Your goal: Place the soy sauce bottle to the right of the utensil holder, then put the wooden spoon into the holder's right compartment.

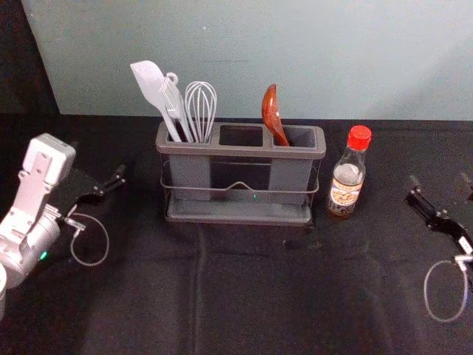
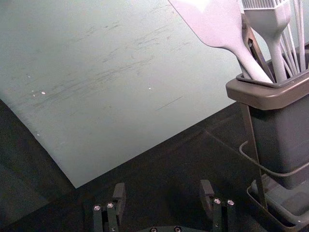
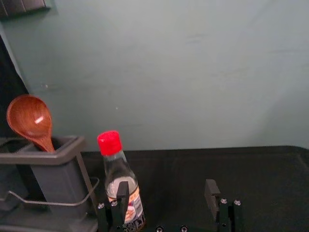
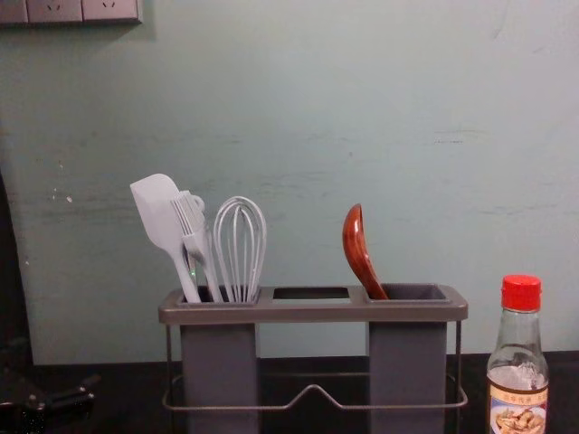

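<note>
Spoon (image 1: 271,112) sits in holder's (image 1: 236,150) right compartment (image 1: 290,174), bottle (image 1: 346,185) right of it; looks done. Left gripper (image 2: 163,187) open, holder's left; right gripper (image 3: 167,187) open beyond bottle, should retreat without clipping it.

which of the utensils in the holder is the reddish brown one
The wooden spoon, standing alone in the holder's right compartment; the spatula, brush and whisk beside each other at left are pale.

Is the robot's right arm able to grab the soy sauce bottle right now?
Probably yes: the right gripper is open near the soy sauce bottle, and nothing seems to stand between them.
</note>
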